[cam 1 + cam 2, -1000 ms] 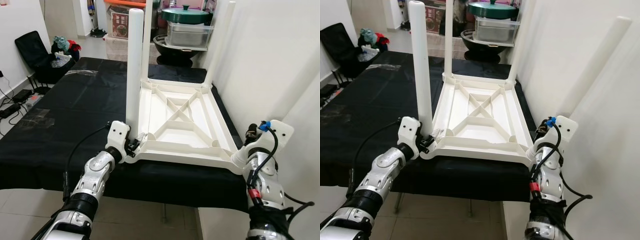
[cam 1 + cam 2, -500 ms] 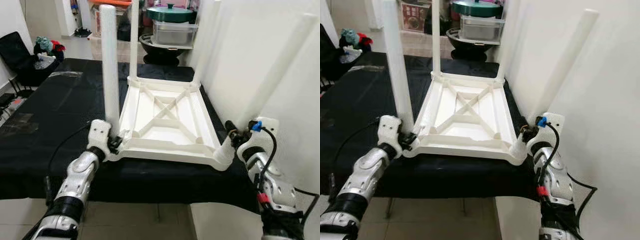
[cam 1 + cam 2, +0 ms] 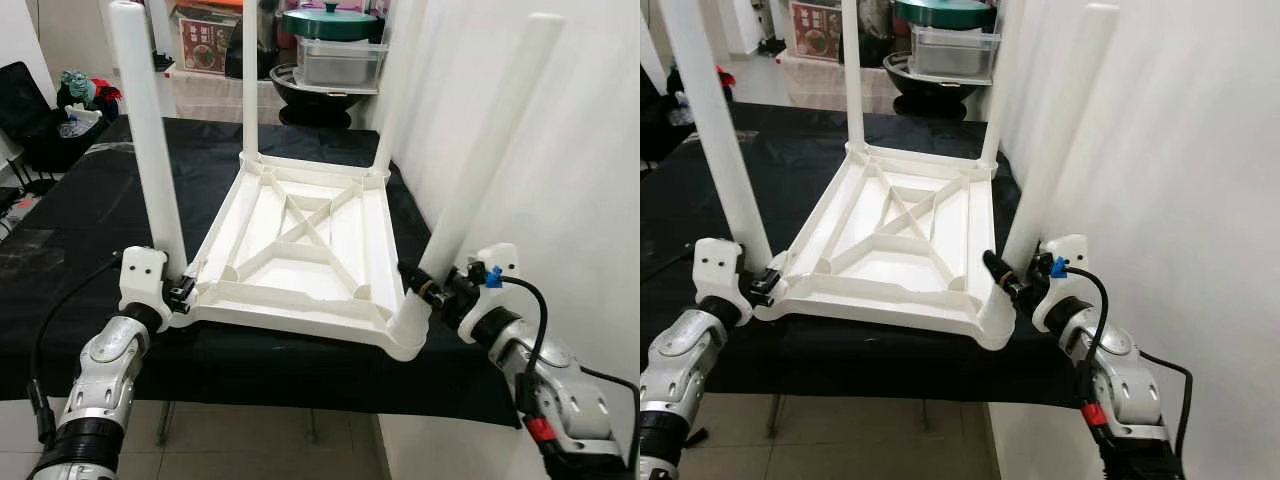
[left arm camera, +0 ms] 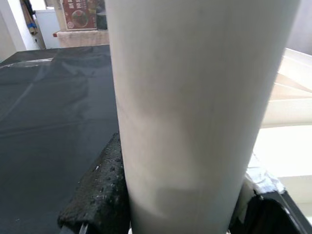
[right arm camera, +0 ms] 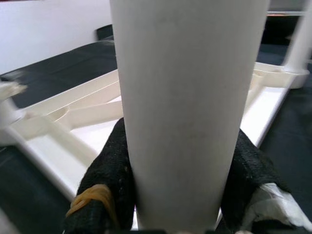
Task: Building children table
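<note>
A white plastic children's table (image 3: 300, 250) lies upside down on the black-covered work table (image 3: 90, 220), its legs pointing up. My left gripper (image 3: 180, 292) is shut on the base of the near left leg (image 3: 148, 150); that leg sits between the black fingers (image 4: 100, 187) in the left wrist view. My right gripper (image 3: 432, 290) is shut on the base of the near right leg (image 3: 485, 160), which leans slightly outward. The black pads (image 5: 109, 170) press both sides of that leg (image 5: 187, 97). The two far legs (image 3: 250, 80) stand upright at the back corners.
A white wall (image 3: 560, 150) runs close along the right side. Behind the table stand a metal tray with a green lid (image 3: 330, 20) and storage boxes (image 3: 200, 45). A black chair with clutter (image 3: 50, 110) is at the far left. The table's front edge is near me.
The view has swung to the right. My right gripper has closed round the base of the near right leg.
</note>
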Tool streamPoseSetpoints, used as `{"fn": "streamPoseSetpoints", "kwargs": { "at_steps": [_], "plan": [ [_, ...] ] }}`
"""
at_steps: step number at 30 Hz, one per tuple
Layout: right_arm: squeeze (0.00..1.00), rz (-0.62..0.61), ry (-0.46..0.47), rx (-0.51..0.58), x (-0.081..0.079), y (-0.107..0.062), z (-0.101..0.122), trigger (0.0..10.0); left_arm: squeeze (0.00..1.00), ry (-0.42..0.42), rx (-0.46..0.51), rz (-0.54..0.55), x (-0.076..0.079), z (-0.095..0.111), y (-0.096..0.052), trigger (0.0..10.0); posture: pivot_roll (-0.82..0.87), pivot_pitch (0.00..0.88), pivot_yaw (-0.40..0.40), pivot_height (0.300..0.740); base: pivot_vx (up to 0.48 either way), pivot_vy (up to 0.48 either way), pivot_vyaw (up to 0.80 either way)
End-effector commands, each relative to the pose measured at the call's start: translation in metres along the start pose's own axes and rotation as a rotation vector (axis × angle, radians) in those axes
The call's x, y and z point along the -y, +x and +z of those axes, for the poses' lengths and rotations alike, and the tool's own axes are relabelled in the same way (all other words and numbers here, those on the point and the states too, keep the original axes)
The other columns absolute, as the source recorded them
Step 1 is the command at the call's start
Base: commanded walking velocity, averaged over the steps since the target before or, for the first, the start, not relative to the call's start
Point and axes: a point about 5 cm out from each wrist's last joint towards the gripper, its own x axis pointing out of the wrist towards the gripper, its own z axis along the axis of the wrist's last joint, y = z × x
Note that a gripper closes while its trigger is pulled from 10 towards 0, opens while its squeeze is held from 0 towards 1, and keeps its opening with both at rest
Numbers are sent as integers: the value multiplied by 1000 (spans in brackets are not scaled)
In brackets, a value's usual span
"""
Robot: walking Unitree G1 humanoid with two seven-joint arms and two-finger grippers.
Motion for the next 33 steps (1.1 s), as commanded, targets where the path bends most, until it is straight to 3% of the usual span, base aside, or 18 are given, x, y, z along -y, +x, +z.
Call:
{"fn": "streamPoseSetpoints", "kwargs": {
  "at_steps": [1,4,5,10,19,20,21,25,27,29,30,32,33],
  "plan": [
    [0,-14,29,-4,12,-2,-4,10000,0,-2,-56,17,-4,-10,-6,10000,46,0,-111,740,0,0,0],
    [0,-14,29,-4,12,-2,-4,10000,0,-2,-56,17,-4,-10,-6,10000,46,0,-111,740,0,0,0],
    [1000,-46,40,7,18,-3,-3,10000,0,-3,-56,15,-2,-10,-6,10000,46,0,-114,740,0,0,0],
    [1000,-139,28,19,20,0,-4,10000,0,-13,-57,-8,9,-10,-5,10000,44,0,-109,740,0,0,0],
    [1000,-212,29,25,24,1,-4,10000,0,-11,-59,-10,8,-10,-3,10000,42,0,-105,740,0,0,0],
    [0,-110,36,30,23,-1,1,10000,0,-10,-61,-11,8,-10,-3,10000,41,0,-102,740,0,0,0],
    [0,5,35,38,24,-7,10,10000,0,-10,-61,-13,8,-9,-2,10000,41,0,-102,740,0,0,0],
    [0,148,14,45,30,-17,24,10000,0,-9,-62,-15,8,-9,-1,10000,39,0,-104,740,0,0,0],
    [0,156,-12,41,40,-22,34,10000,0,-9,-62,-16,9,-8,0,10000,38,0,-105,740,0,0,0],
    [0,156,-12,41,40,-22,34,10000,0,-9,-62,-16,9,-8,0,10000,38,0,-105,740,0,0,0],
    [0,124,-20,50,47,-22,38,4706,0,-10,-61,-16,9,-8,0,10000,38,0,-105,740,0,0,0],
    [0,124,-20,50,47,-22,38,4706,0,-10,-61,-16,9,-8,0,10000,38,0,-105,740,0,0,0],
    [0,28,-36,67,58,-19,41,0,0,-11,-60,-17,10,-8,1,10000,39,0,-107,740,0,0,0]
  ]
}}
